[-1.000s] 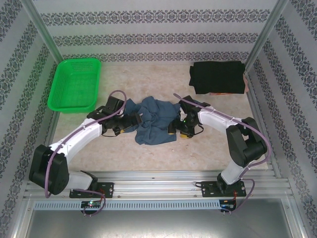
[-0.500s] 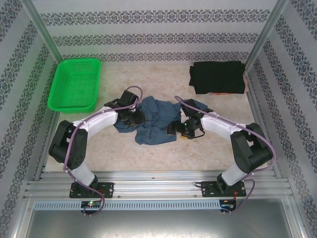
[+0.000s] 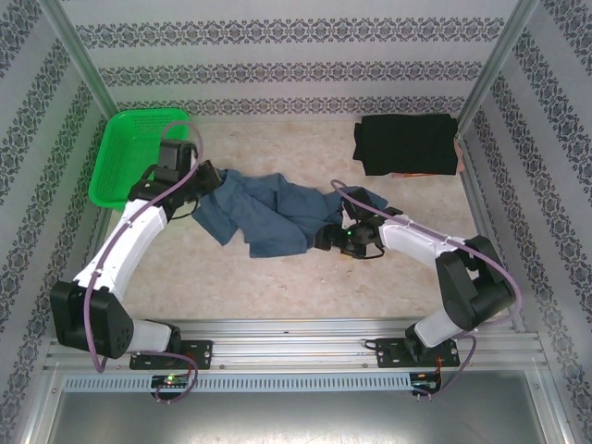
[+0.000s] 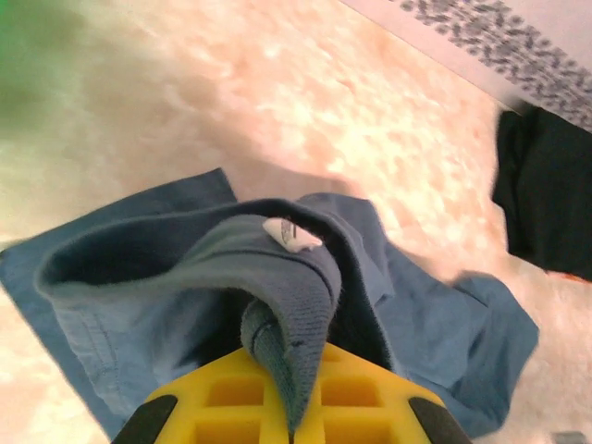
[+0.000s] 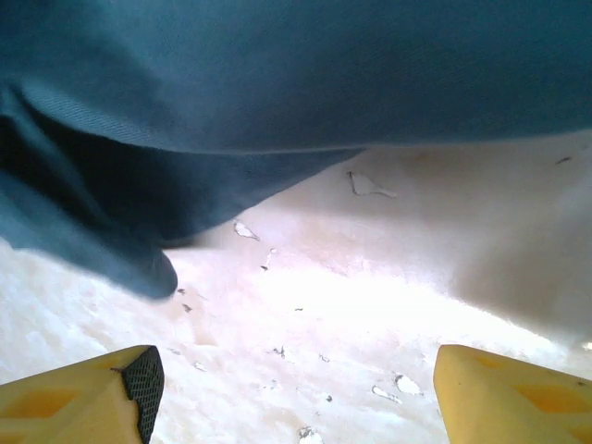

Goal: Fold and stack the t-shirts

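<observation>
The slate-blue t-shirt (image 3: 264, 215) lies crumpled and stretched across the middle of the table. My left gripper (image 3: 200, 181) is at its far left end, close to the basket, shut on a fold of the collar. In the left wrist view the collar (image 4: 298, 305) runs down between the closed yellow jaws of that gripper (image 4: 296, 418). My right gripper (image 3: 330, 237) is low at the shirt's right edge, open. In the right wrist view bare table shows between its fingers (image 5: 85, 400), and the blue cloth (image 5: 277, 74) hangs just ahead. The black t-shirt (image 3: 407, 144) lies folded at the back right.
A green lattice basket (image 3: 139, 159) stands at the back left, right beside my left gripper. Metal posts and patterned walls close in the table on three sides. The aluminium rail with the arm bases runs along the near edge.
My left gripper has shut on the blue shirt's collar and pulled it back and left toward the basket, stretching the cloth out. The right gripper opened a little and stayed by the shirt's right edge.
</observation>
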`<act>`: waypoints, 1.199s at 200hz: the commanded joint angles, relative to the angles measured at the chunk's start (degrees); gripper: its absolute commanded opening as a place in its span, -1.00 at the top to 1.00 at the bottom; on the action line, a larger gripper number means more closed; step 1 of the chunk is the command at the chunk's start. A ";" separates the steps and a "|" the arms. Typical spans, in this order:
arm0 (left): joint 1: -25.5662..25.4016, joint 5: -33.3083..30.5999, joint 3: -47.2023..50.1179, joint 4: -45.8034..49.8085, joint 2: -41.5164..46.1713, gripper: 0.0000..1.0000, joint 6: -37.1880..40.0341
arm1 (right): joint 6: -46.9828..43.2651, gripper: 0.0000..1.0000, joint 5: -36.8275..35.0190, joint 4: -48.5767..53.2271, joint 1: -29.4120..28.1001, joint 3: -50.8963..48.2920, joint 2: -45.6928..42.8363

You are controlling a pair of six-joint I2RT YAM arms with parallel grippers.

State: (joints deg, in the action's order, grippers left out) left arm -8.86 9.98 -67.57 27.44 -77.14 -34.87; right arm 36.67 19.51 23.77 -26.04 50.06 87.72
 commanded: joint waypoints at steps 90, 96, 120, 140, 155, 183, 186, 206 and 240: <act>-10.11 -1.70 6.15 19.30 12.66 -0.27 -6.51 | -5.47 -0.66 4.51 -0.30 3.91 3.83 -3.18; -11.63 -1.48 7.86 20.29 14.51 -0.24 -8.40 | -6.10 -0.66 4.53 0.18 3.28 4.18 -3.08; -15.60 1.83 16.22 21.95 20.27 -0.20 -15.37 | -5.85 -0.66 4.14 0.50 2.99 3.37 -3.13; -16.66 3.49 23.76 18.78 21.85 -0.11 -19.18 | -6.57 -0.69 4.84 -0.08 3.41 3.06 -3.80; -16.62 3.29 27.85 12.43 20.92 -0.08 -21.77 | -7.91 -0.78 4.72 -0.68 3.71 3.12 -5.40; -16.54 4.40 30.48 -0.14 12.25 -0.05 -25.72 | -10.28 -0.94 3.50 -1.31 4.78 2.92 -9.74; -16.56 4.21 30.60 -1.39 11.30 -0.04 -26.14 | -10.42 -0.95 3.59 -1.42 5.03 2.86 -10.10; -16.39 0.46 29.97 -5.80 6.37 -0.05 -27.09 | -11.18 -0.96 4.97 -1.63 6.55 2.42 -11.97; -15.41 1.45 28.33 -12.90 -2.39 0.00 -27.88 | -12.65 -0.96 5.65 -0.56 7.86 1.50 -13.94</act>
State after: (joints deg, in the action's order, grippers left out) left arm -24.64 12.16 -37.23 22.74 -74.85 -60.47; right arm 26.52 23.75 22.74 -19.00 52.82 75.33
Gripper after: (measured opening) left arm 0.508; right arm 0.980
